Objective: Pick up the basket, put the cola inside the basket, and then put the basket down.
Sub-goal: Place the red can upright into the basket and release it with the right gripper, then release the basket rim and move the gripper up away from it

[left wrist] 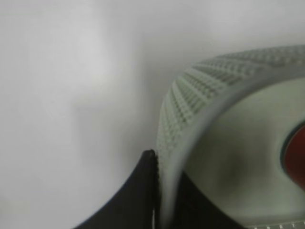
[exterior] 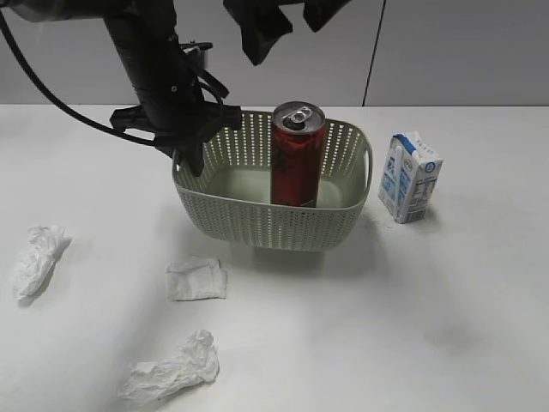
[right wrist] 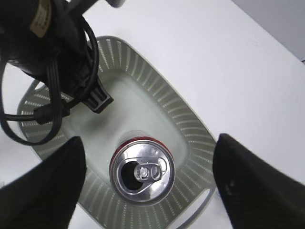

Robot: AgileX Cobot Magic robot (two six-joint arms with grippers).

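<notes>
The pale green basket (exterior: 274,221) is on the white table, and I cannot tell whether it rests on it or hangs just above. The red cola (exterior: 298,159) stands upright inside it, right of the middle, with its silver top opened. My left gripper (exterior: 190,159) is shut on the basket's left rim, with one finger outside the wall and one inside (left wrist: 167,164). The basket wall (left wrist: 200,86) and a red edge of the cola (left wrist: 296,152) show there. My right gripper (exterior: 287,26) is open and empty, high above the cola (right wrist: 143,172) and the basket (right wrist: 157,102).
A white-and-blue carton (exterior: 410,178) stands just right of the basket. Crumpled tissues lie at the left (exterior: 39,257), in front of the basket (exterior: 196,279) and near the front edge (exterior: 171,369). A grey wall runs behind the table.
</notes>
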